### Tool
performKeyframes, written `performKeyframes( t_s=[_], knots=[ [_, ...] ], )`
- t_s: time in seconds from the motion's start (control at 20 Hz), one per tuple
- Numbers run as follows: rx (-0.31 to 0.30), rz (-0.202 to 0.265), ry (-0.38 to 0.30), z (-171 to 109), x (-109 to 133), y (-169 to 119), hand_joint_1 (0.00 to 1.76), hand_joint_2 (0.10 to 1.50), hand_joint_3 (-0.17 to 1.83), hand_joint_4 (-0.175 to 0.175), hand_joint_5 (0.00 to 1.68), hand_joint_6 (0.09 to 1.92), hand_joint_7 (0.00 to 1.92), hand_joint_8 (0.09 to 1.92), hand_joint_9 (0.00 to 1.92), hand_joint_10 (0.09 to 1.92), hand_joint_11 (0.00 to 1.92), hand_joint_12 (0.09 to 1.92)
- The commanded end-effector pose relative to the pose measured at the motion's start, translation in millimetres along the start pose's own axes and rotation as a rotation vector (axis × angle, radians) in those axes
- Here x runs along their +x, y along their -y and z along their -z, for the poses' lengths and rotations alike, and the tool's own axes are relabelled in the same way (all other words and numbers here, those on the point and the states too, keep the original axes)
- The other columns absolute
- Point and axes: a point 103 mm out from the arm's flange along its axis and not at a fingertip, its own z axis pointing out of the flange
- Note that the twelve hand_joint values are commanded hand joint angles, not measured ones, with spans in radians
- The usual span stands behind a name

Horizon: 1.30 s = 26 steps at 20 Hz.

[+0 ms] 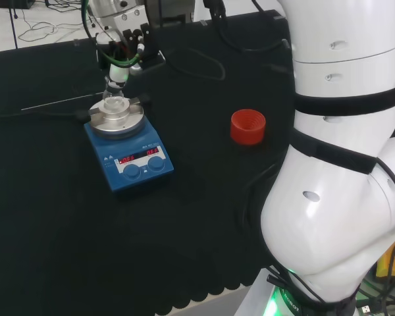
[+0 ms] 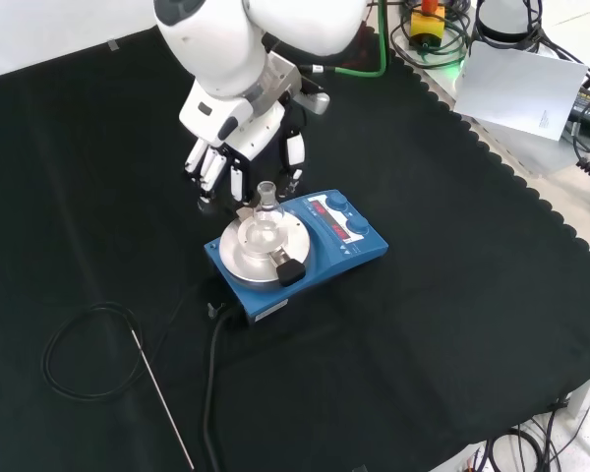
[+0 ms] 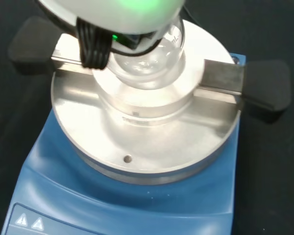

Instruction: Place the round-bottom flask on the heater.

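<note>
The clear round-bottom flask (image 2: 265, 228) stands upright in the well of the round metal block (image 2: 246, 258) on the blue heater (image 2: 320, 258). In the wrist view the flask's bulb (image 3: 147, 66) rests in the block (image 3: 142, 132), with black handles at either side. The hand (image 2: 238, 147) hangs just behind and above the flask's neck, its fingers (image 2: 208, 175) pointing down and relaxed, apart from the glass on both sides. In the head view the hand (image 1: 120, 51) is right above the flask (image 1: 113, 103) and the heater (image 1: 133, 153).
A red ribbed ring stand (image 1: 248, 126) sits on the cloth to the heater's right in the head view. A thin metal rod (image 2: 163, 398) and a looped black cable (image 2: 84, 349) lie in front of the heater. White paper (image 2: 521, 84) lies off the cloth's edge.
</note>
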Motion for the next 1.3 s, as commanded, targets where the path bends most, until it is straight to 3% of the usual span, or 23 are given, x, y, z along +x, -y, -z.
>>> performKeyframes(
  t_s=[0.05,0.9,1.05,1.15,1.2,1.3],
  knots=[
    [0.011,0.014,0.005,-3.6,4.6,-8.0,1.12,0.62,0.86,0.085,1.15,0.98,0.24,0.65,0.53,0.62,0.25,1.37],
    [0.025,0.005,0.001,-13.6,1.3,-19.6,1.12,0.62,0.86,0.081,1.15,0.98,0.24,0.65,0.53,0.62,0.25,1.37],
    [0.032,-0.015,-0.015,-14.4,-3.7,-18.7,1.07,0.75,0.62,0.148,1.09,0.97,0.21,0.66,0.50,0.64,0.23,1.38],
    [0.037,-0.017,-0.026,-13.9,-5.7,-18.0,0.97,0.75,0.56,0.016,0.91,0.87,0.18,0.65,0.46,0.66,0.21,1.39],
    [0.036,-0.016,-0.029,-13.3,-6.5,-17.6,0.93,0.72,0.57,-0.018,0.78,0.83,0.17,0.65,0.45,0.66,0.20,1.39],
    [0.034,-0.012,-0.035,-11.9,-7.7,-16.7,0.88,0.68,0.58,-0.038,0.57,0.73,0.14,0.64,0.42,0.67,0.17,1.40]
  ],
)
